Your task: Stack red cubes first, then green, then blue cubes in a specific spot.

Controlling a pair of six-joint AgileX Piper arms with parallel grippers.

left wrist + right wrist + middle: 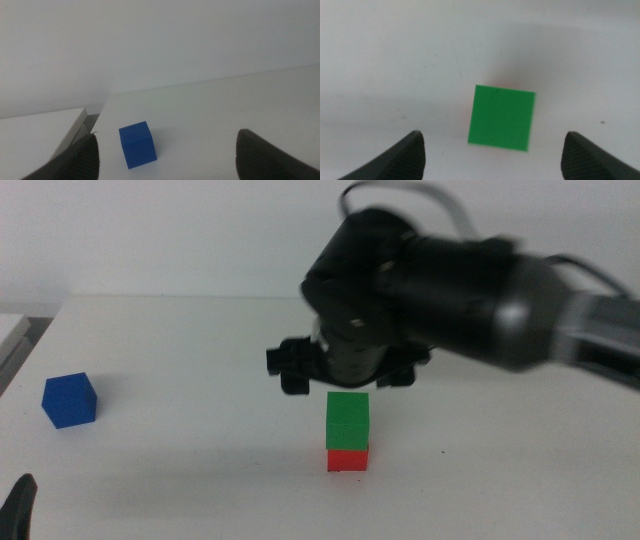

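The green cube (347, 420) sits on the red cube (347, 458) in the middle of the white table. My right gripper (345, 375) hangs just above this stack, open and empty. In the right wrist view the green cube (502, 117) lies between and beyond the two dark jaws, hiding the red cube. The blue cube (69, 400) rests on the table at the left. My left gripper (20, 505) waits at the bottom left edge, open and empty; in the left wrist view the blue cube (137, 144) lies ahead between its jaws.
The table's left edge, with a grey-white ledge (75, 132) beside it, runs close to the blue cube. A pale wall stands behind the table.
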